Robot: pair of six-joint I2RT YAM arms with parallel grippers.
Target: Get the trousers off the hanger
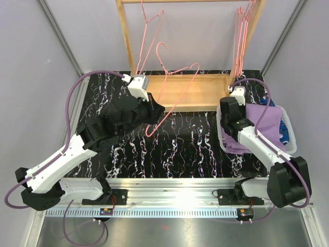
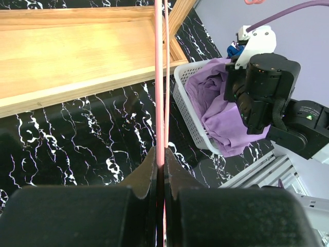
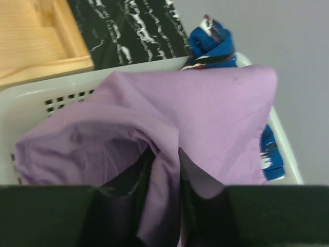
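The lilac trousers [image 1: 267, 116] [image 3: 216, 103] lie heaped in a white basket [image 1: 290, 145] [image 3: 31, 92] at the right, spilling over its near rim. Dark blue patterned trousers [image 1: 284, 128] [image 3: 212, 41] lie under them at the far side. My right gripper [image 3: 165, 154] hangs over the basket, its jaws pinching a fold of the lilac cloth. A bare pink wire hanger [image 1: 172, 85] [image 2: 159, 77] slants over the table's middle. My left gripper [image 1: 154, 114] [image 2: 161, 160] is shut on its lower wire. No cloth hangs on this hanger.
A wooden rack [image 1: 126, 41] rises from a wooden base tray [image 1: 203, 91] [image 2: 72, 51] at the back of the black marbled table [image 1: 195, 149]. More pink hangers [image 1: 240, 36] dangle from its top rail at right, and one at left.
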